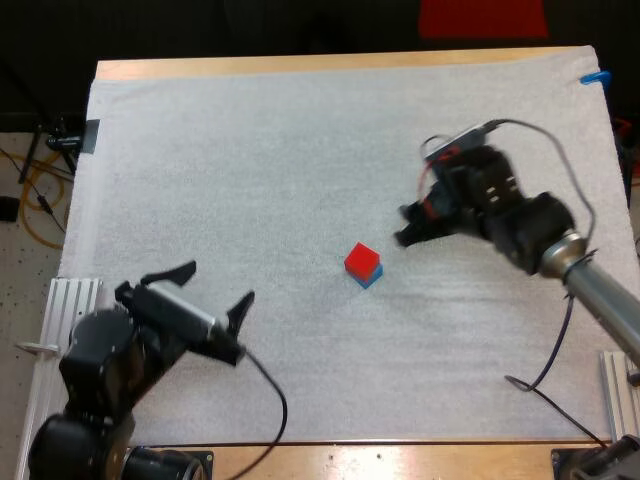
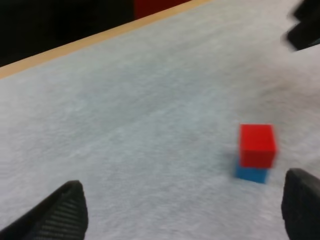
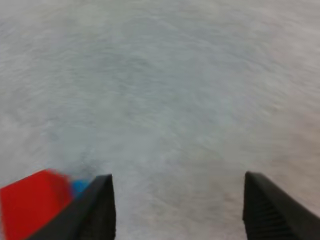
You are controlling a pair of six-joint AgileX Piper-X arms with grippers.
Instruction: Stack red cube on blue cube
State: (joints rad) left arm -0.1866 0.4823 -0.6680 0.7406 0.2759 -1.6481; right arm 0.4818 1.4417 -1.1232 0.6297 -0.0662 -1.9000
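The red cube [image 1: 362, 260] sits stacked on the blue cube [image 1: 371, 277], mid-mat.

The white mat [image 1: 300, 150] lies bare all round the one obstacle, the red cube [image 1: 362, 259] sitting on the blue cube [image 1: 371, 276] near its middle, with the right pincer [image 1: 405, 226] just right of them and the left pincer [image 1: 218, 284] well apart at the near left.

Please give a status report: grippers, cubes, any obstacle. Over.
Left gripper: jaws open, empty, away from the cubes. Right gripper: jaws open, empty, beside the stack. Red cube sits on blue cube. Nothing in the way.
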